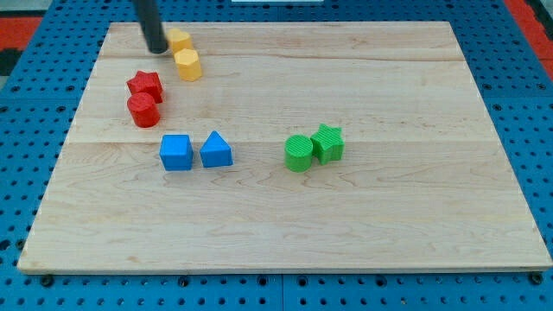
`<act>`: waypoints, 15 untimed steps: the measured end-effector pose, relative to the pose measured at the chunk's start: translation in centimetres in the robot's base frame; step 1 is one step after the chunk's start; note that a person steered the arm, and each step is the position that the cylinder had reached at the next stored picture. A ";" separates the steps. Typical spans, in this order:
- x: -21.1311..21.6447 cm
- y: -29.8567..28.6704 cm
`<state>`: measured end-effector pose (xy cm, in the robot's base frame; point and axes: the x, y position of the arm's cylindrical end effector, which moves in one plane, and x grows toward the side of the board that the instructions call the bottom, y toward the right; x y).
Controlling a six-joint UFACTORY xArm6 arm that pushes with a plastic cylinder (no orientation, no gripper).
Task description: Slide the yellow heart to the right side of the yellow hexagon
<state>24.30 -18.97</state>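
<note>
- My tip [156, 48] is down on the counter [363, 225] at about eleven o'clock of the board, just beside the upper yellow block [179, 39], on that block's nine o'clock side and looking close to touching it.
- The end effector here is a bare dark rod with no jaws, so there is nothing to spread or press together, and it pinches nothing (a pusher only).
- Two yellow blocks sit as a pair: the upper one by the rod, and the lower yellow block [187, 64] just at its five o'clock, the two nearly touching. Which is the heart and which the hexagon I cannot tell for sure at this size; the upper one, partly hidden by the rod, reads to me as the heart.
- Handling, as I judge it: a small, light, rigid block on smooth wood should slide easily and will not deform, but it may spin if pushed off-centre.
- No grasp is possible, so contact should go on a flat side face, in line with the block's middle, opposite the way it must travel.
- The route looks awkward (the partner block sits right against it), so a push could drag both along.
- Bystanders: red star [146, 85] and red cylinder [143, 110] at seven o'clock of the yellows, close by; blue cube [176, 152], blue triangular block [215, 149], green cylinder [299, 153] and green star [328, 142] well apart.
</note>
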 end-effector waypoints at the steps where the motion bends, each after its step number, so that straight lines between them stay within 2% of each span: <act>1: -3.6 -2.0; 3: -0.8 6.8; 4: -0.2 7.1; 5: 2.2 7.0; 8: 2.5 13.7; 9: 3.4 22.5; 10: 6.3 27.4; 13: 6.8 28.8; 15: 12.5 36.7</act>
<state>36.76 17.74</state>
